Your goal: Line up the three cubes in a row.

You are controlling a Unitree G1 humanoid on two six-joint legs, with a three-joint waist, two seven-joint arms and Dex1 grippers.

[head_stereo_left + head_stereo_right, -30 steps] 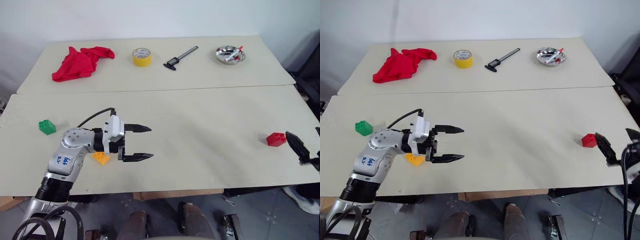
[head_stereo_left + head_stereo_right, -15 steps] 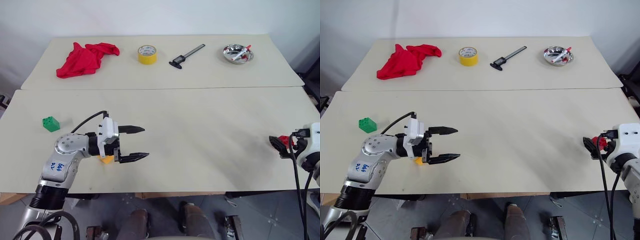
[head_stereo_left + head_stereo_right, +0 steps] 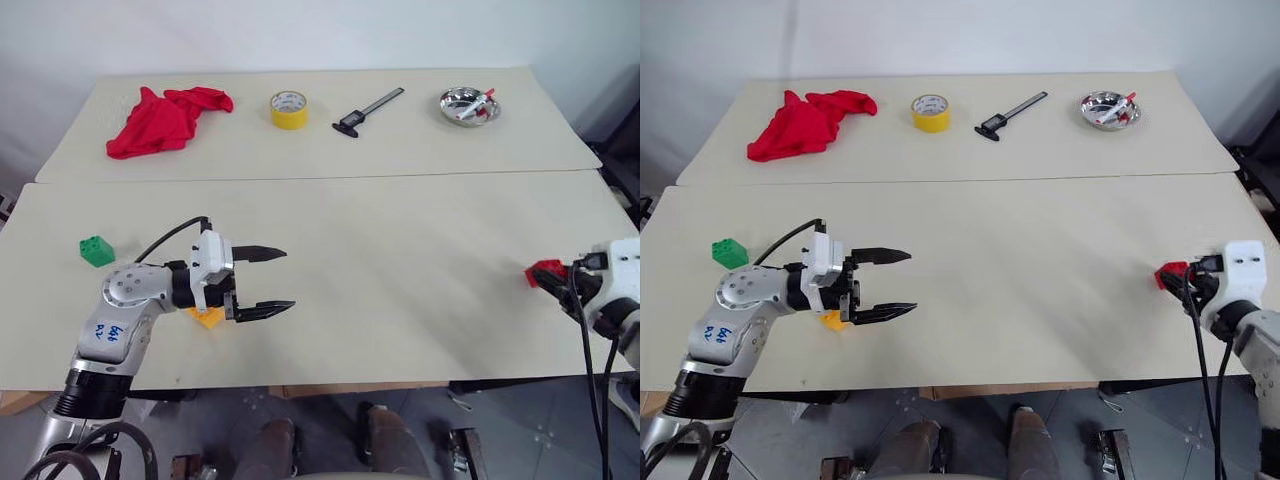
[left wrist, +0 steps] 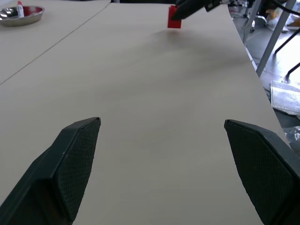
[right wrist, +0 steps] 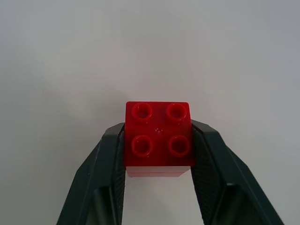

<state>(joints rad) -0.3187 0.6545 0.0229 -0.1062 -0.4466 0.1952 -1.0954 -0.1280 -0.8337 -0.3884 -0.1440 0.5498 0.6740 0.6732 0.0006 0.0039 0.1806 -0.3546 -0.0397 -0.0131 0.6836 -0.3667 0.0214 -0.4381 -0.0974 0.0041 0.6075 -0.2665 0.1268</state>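
Workshop: caliper, tape roll

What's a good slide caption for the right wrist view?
Right gripper shut on the red cube, studs facing the camera.

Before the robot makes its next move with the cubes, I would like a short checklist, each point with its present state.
1. Right end effector shut on the red cube: ok, a finger presses each side.
2. Red cube sits level between the fingers: ok, studs face up.
3. Left end effector free: ok, jaws open, nothing between them.
4. Orange-yellow cube reachable: cannot tell, it lies partly hidden under the left wrist.
5. Green cube undisturbed: ok, it stands alone near the table's left edge.
6. Three cubes in a row: not ok, they lie far apart.
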